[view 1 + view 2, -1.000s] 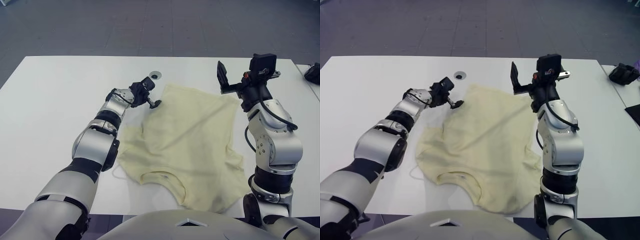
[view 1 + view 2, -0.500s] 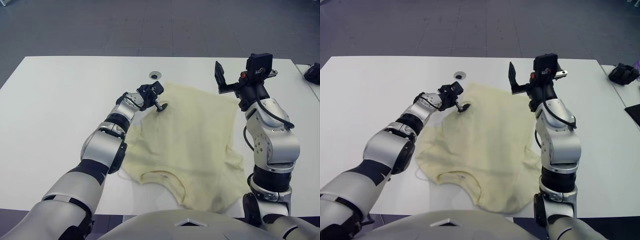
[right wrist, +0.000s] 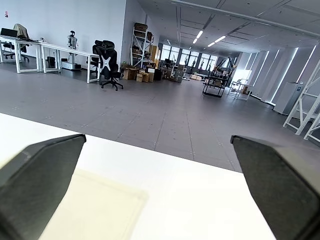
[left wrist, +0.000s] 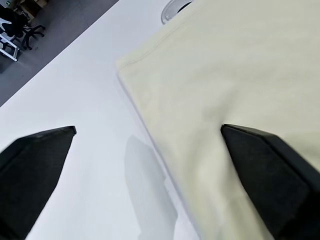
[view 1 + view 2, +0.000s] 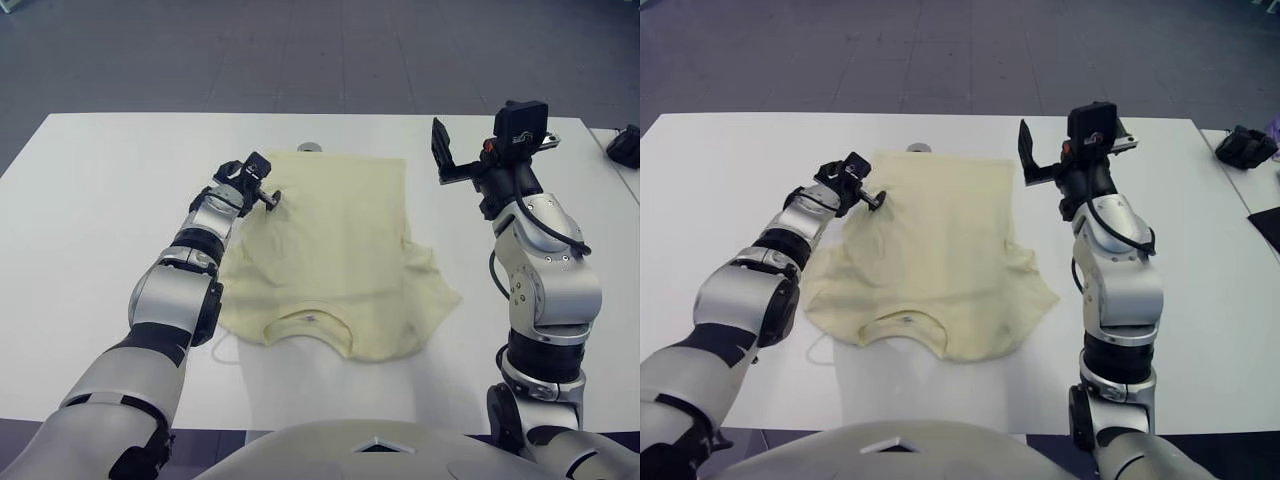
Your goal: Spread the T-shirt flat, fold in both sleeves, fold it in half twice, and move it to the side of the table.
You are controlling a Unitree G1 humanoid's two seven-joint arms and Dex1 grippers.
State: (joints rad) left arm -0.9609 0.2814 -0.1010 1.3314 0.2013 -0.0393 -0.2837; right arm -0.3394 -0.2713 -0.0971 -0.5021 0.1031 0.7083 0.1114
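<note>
A pale yellow T-shirt (image 5: 330, 250) lies on the white table (image 5: 100, 200), collar (image 5: 310, 326) toward me and hem at the far side. My left gripper (image 5: 262, 190) is at the shirt's far left edge. In the left wrist view the left gripper (image 4: 149, 129) is open, one finger over bare table and the other over the T-shirt (image 4: 240, 65), with the fabric edge between them. My right gripper (image 5: 462, 160) hangs raised beyond the far right hem corner. It is open and empty (image 3: 157, 165), with a corner of the T-shirt (image 3: 90, 210) below it.
A round cable grommet (image 5: 309, 147) sits at the far hem, partly covered by cloth. A black object (image 5: 626, 145) lies on the adjoining table at the far right. Bare tabletop stretches to the left of the shirt and along its right side.
The shirt has slid left and turned from a diagonal lie to a squarer one, its hem now at the grommet. My left gripper moved left. The right arm hardly moved.
</note>
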